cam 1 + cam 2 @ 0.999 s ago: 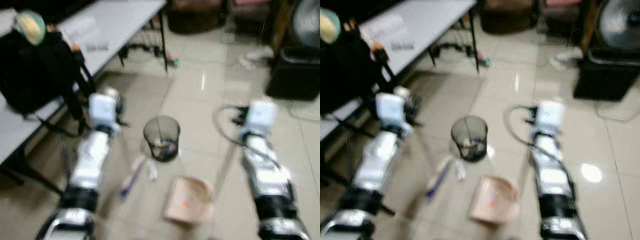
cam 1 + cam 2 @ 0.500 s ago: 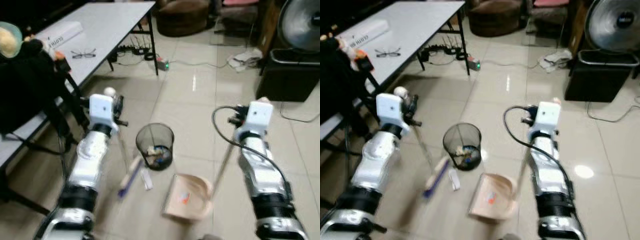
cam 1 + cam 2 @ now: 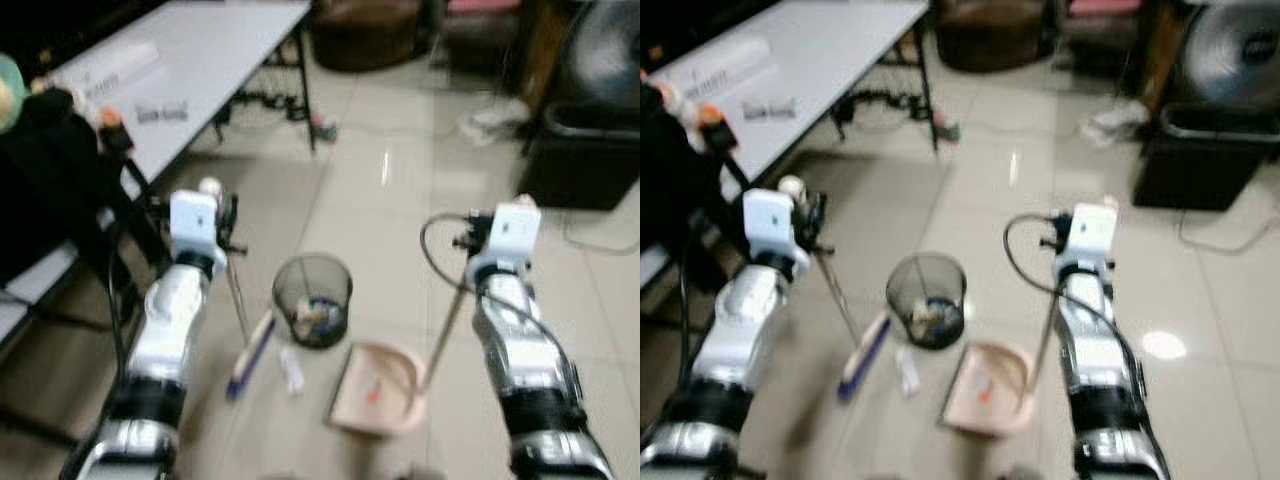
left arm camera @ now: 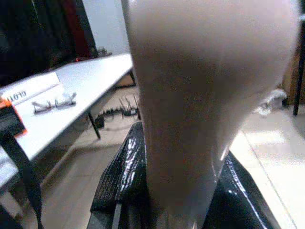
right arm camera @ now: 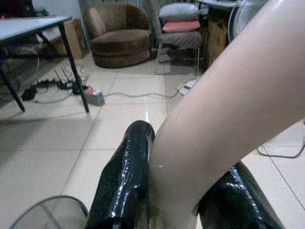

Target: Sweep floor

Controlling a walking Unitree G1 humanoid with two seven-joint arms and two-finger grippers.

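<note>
A broom [image 3: 250,352] is positioned on the tiled floor [image 3: 380,200] left of a black mesh wastebasket [image 3: 312,300], its handle rising to the left arm [image 3: 175,310]. A beige dustpan [image 3: 375,390] is set right of the basket, its handle rising to the right arm [image 3: 515,340]. A white table [image 3: 200,70] is located upper left.

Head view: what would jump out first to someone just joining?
The two silver arms stand out: the left gripper is shut on the broom handle and the right gripper on the dustpan handle. Between them on the tiled floor stands a black mesh wastebasket, the broom head to its left and the beige dustpan to its front right.
</note>
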